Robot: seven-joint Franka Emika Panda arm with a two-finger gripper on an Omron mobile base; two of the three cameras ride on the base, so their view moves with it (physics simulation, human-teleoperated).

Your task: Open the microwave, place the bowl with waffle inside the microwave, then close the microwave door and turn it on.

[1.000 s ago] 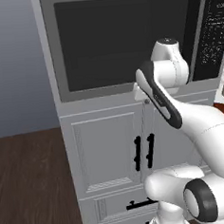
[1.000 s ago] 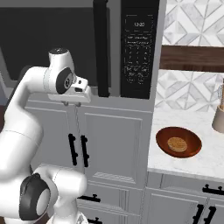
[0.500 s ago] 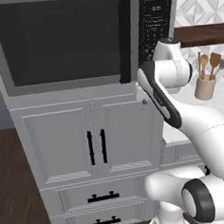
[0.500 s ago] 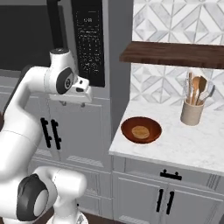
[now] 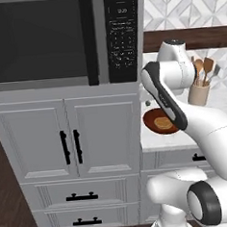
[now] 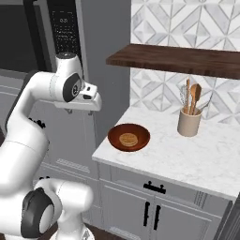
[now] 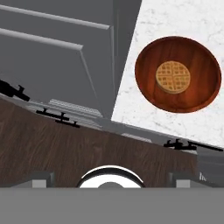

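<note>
The grey microwave fills the upper left, its dark-windowed microwave door facing me with the black bar handle beside the control panel. The door is shut. The reddish-brown bowl sits on the marble counter near its left edge, holding the waffle. My gripper hangs open and empty, pointing down, left of the bowl and above it. In the hand view the bowl and waffle lie at upper right, with the fingertips set wide apart.
A beige utensil cup with wooden spoons stands at the back of the counter, under a dark wooden shelf. Grey cabinet doors with black handles sit below the microwave. Dark wood floor lies beneath the hand.
The whole picture has shifted: the base has driven right, so the microwave slid left in view and the counter, bowl and utensil cup came into fuller view. The arm holds much the same pose.
</note>
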